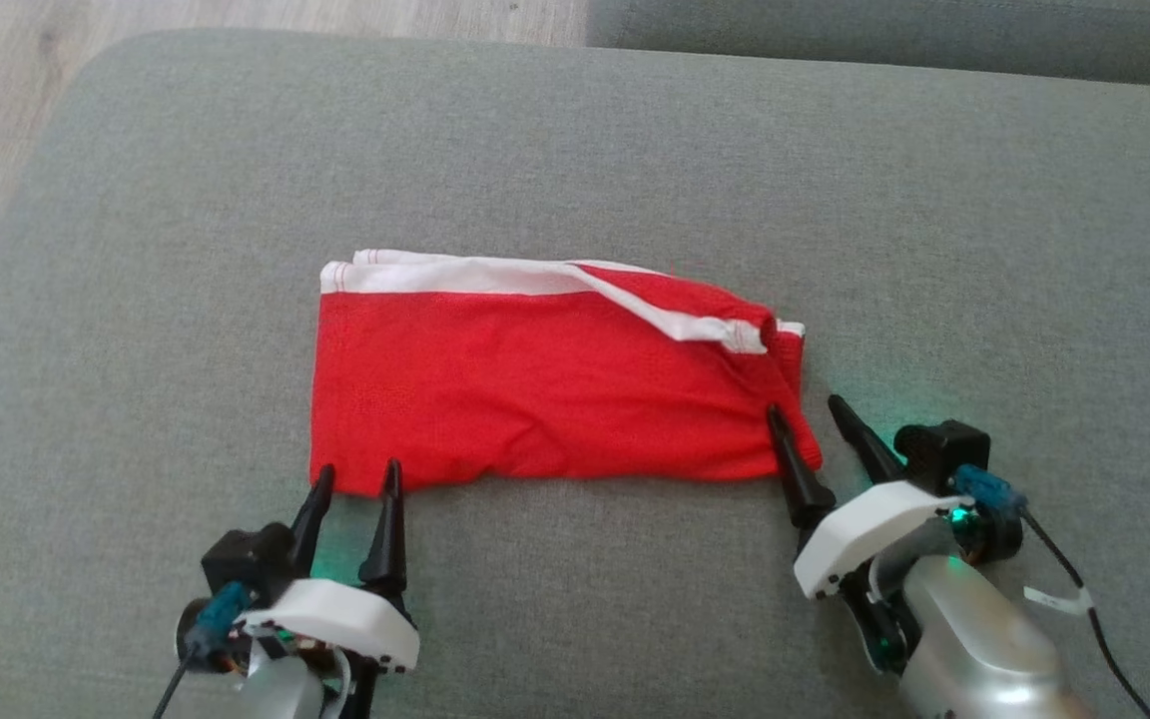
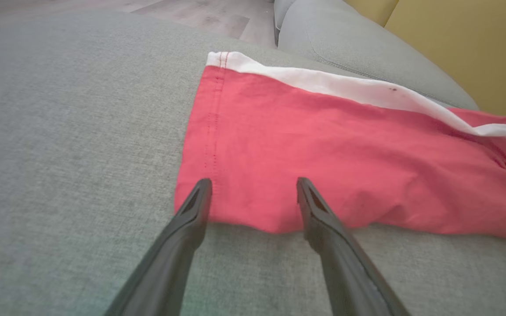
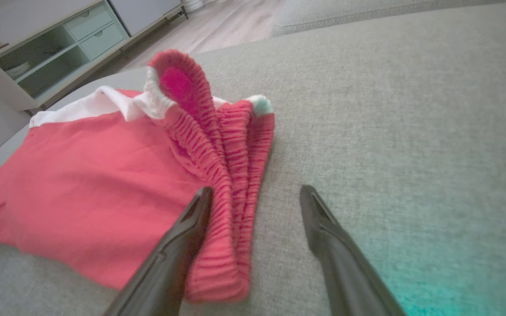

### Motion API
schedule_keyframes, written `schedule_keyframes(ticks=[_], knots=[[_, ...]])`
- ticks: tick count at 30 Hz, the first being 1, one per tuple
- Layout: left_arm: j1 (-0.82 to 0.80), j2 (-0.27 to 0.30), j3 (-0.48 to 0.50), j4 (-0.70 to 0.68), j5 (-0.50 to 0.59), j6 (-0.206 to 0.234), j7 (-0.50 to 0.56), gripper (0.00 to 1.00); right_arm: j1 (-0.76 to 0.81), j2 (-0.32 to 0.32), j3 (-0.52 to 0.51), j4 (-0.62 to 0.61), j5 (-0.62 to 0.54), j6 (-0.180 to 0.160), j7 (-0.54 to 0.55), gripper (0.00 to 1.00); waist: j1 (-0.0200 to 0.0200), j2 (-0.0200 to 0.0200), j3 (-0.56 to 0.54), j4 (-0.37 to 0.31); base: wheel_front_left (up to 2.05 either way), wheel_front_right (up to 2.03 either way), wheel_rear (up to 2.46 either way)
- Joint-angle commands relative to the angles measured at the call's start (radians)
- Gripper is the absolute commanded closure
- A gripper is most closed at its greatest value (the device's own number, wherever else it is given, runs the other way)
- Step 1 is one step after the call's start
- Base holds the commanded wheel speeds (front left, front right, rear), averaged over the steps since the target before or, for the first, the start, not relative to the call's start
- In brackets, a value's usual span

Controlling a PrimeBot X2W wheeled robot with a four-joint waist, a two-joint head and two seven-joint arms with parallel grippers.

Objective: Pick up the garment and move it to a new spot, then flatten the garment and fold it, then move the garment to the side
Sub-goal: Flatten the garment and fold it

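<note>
The left claw [image 1: 359, 467] and right claw [image 1: 804, 405], both spread, flank the near corners of the red garment [image 1: 535, 399] on the grey cushion [image 1: 575, 150], likely to pinch just the right end.

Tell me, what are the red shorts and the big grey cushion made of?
The red shorts look like thin, matte sports cloth: they crease softly, and the waistband is gathered like elastic. The grey cushion is likely coarse woven upholstery fabric, matte, with a speckled weave showing.
</note>
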Motion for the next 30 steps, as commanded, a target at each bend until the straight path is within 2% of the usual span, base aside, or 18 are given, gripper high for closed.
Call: schedule_keyframes(ticks=[1,2,3,5,10,14,20,24,27,30], knots=[[-0.007,0.006,0.036,-0.022,-0.001,-0.004,-0.012,0.0,0.0,0.009,0.043,0.013,0.024,-0.001,0.015,0.11,0.0,-0.0001,0.002,0.0,0.0,0.0,0.0],[-0.009,0.006,0.036,-0.022,-0.002,-0.005,-0.012,0.0,-0.004,0.009,0.06,0.015,0.042,-0.001,0.015,0.25,0.0,-0.0001,0.003,0.0,0.0,0.0,0.0],[-0.01,0.006,0.035,-0.022,-0.004,-0.006,-0.012,0.0,-0.008,0.009,0.074,0.017,0.058,-0.001,0.014,0.58,0.0,-0.0001,0.005,0.001,0.0,0.0,0.0],[-0.012,0.006,0.033,-0.023,-0.005,-0.006,-0.012,0.0,-0.017,0.009,0.102,0.022,0.091,-0.001,0.015,1.0,0.0,-0.0001,0.007,0.004,0.0,0.0,0.0],[-0.005,0.005,0.039,-0.024,0.0,-0.008,-0.012,0.0,-0.04,0.009,0.114,0.054,0.153,-0.001,0.012,1.0,0.0,-0.0001,0.001,0.011,0.0,0.0,0.0],[0.01,0.005,0.051,-0.025,0.007,-0.008,-0.012,0.0,-0.055,0.003,0.051,0.091,0.151,-0.001,0.003,1.0,0.0,-0.0001,-0.016,0.005,0.0,0.0,0.0],[0.033,0.005,0.045,-0.031,-0.001,-0.008,-0.012,0.0,-0.037,-0.094,-0.114,0.055,0.132,-0.001,0.001,1.0,0.0,-0.0001,-0.053,-0.022,0.0,0.0,0.0],[0.044,0.005,0.027,-0.033,-0.014,-0.006,-0.012,0.0,-0.026,-0.136,-0.175,0.008,0.104,-0.001,0.001,1.0,0.0,-0.0001,-0.076,-0.04,0.0,0.0,0.0],[0.059,0.005,0.008,-0.028,-0.022,-0.006,-0.012,0.0,-0.017,-0.1,-0.135,-0.049,0.137,-0.001,0.017,1.0,0.0,-0.0001,-0.093,-0.047,0.0,0.0,0.0],[0.065,0.005,-0.007,-0.021,-0.051,-0.005,-0.012,0.0,0.009,-0.06,-0.054,-0.178,0.302,-0.001,0.1,1.0,0.0,-0.0001,-0.098,-0.039,0.0,0.0,0.0]])
